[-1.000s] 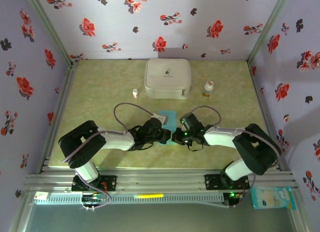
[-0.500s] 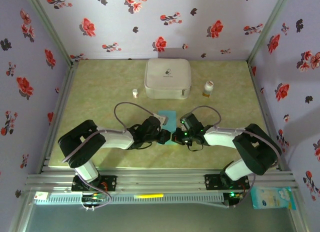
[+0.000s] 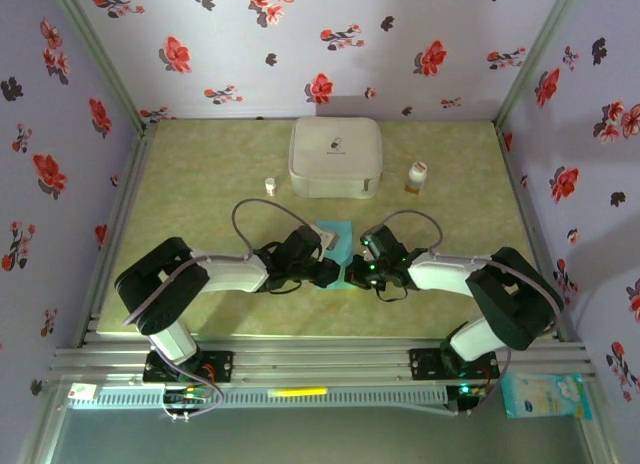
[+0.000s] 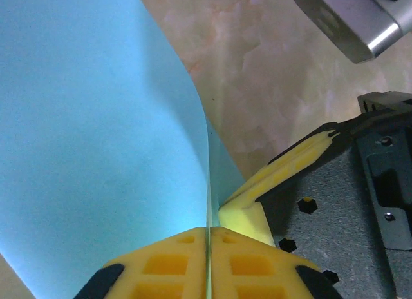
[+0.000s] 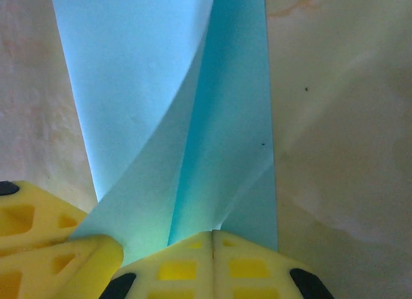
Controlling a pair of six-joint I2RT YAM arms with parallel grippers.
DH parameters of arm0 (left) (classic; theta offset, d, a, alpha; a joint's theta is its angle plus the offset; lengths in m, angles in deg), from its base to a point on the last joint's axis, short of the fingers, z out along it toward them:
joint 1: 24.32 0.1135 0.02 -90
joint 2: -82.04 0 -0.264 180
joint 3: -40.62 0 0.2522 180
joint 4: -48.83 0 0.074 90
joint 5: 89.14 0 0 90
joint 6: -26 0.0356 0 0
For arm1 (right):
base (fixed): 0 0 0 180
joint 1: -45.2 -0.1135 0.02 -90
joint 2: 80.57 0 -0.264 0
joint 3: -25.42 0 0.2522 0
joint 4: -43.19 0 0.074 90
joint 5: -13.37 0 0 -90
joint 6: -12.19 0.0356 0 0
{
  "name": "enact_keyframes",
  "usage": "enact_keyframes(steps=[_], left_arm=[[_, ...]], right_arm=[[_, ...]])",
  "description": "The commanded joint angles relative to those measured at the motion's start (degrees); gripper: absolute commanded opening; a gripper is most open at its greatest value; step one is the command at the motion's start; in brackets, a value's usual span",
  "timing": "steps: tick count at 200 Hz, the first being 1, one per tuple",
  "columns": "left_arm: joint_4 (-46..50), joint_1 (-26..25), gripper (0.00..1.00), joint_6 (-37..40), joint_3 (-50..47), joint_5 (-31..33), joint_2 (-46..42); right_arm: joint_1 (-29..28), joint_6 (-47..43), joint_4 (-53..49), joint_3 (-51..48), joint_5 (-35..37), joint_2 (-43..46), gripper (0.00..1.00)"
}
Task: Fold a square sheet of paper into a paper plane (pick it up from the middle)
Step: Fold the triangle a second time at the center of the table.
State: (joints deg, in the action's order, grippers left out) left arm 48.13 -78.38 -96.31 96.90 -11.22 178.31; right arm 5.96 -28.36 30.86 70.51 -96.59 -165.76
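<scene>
Since a second ago, the left gripper (image 3: 334, 275) has hardly moved. The right arm looks the same as before.

Both grippers meet tip to tip, just below the middle of the green table (image 3: 200, 204). The square sheet of paper (image 3: 335, 234) lies in the middle of the table. Its near edge reaches down to the two grippers. Its far edge is near the white case (image 3: 335, 156) but does not touch it.

In the left wrist view, the yellow pads are pressed together at the bottom of the frame. A thin edge of the blue paper runs down between them, so the left gripper is pinching the paper. The paper bends up in a soft curve on the left side of that frame.

In the right wrist view, the yellow pads are also pressed together at the bottom. A folded part of the paper goes down into them, so the right gripper is pinching the paper too. One flap leans over another there.

A small bottle (image 3: 417, 176) stands to the right of the case.
</scene>
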Motion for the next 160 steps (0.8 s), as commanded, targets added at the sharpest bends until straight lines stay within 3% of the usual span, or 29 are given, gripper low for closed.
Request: enact_keyframes(steps=[1, 42, 160], left_arm=[[3.22, 0.63, 0.06, 3.20, 2.61, -1.46, -1.22], [5.70, 1.06, 0.02, 5.06, 5.25, -3.05, 0.03], [14.28, 2.82, 0.02, 8.77, 10.39, -6.04, 4.14]], right_arm=[[0.75, -2.01, -6.46, 0.11, 2.23, -0.39, 0.00], [1.14, -5.11, -10.48, 1.49, 2.24, -0.53, 0.00], [3.81, -9.90, -14.86, 3.34, 1.06, 1.00, 0.01]])
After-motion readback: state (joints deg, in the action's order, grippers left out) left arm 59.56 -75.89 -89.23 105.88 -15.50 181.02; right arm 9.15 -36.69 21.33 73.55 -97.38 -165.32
